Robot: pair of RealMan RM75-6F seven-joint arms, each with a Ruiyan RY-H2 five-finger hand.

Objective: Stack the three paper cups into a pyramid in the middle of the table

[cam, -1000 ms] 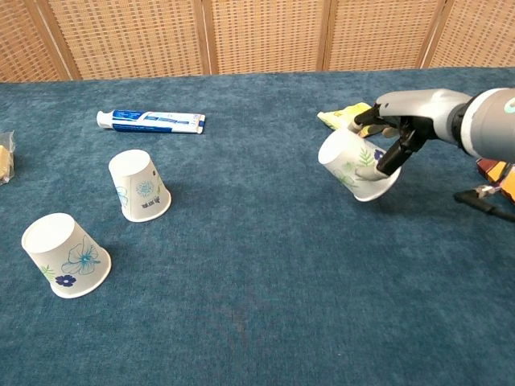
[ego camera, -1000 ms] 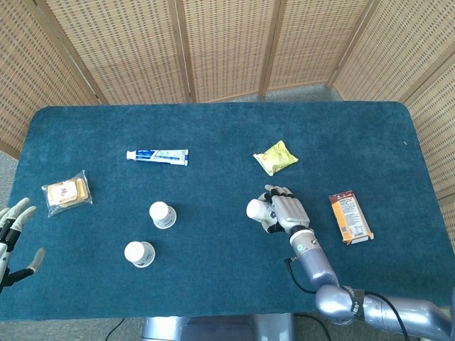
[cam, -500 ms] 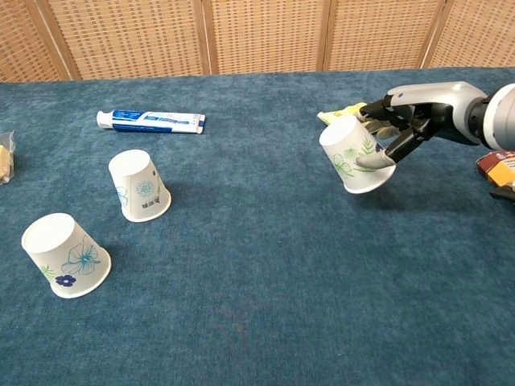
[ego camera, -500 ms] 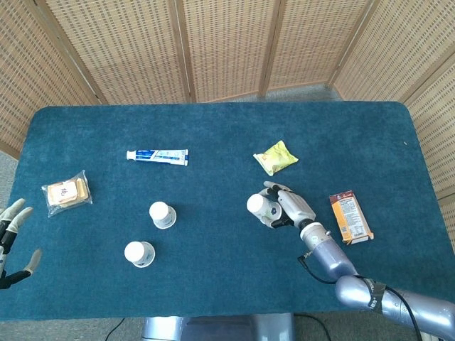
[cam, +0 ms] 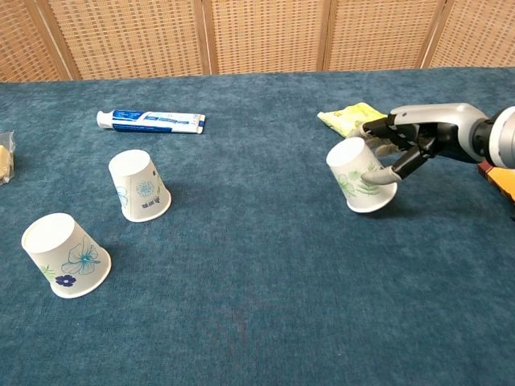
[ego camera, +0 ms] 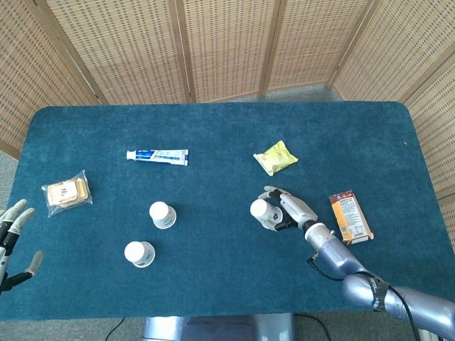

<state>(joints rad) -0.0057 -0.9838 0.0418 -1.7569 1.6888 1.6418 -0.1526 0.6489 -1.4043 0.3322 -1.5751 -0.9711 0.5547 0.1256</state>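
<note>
Lowered cup [cam: 360, 182] in right hand [cam: 414, 141], open table [cam: 265, 322] leftward

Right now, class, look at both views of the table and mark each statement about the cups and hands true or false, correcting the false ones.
1. The right hand grips a paper cup. True.
2. The three cups are already stacked in a pyramid. False: the other two cups stand apart, upside down, on the left.
3. The toothpaste tube lies behind the two left cups. True.
4. The left hand holds the toothpaste tube. False: it holds nothing, at the table's left edge.
5. The yellow packet lies in front of the right hand. False: it lies behind it.
</note>
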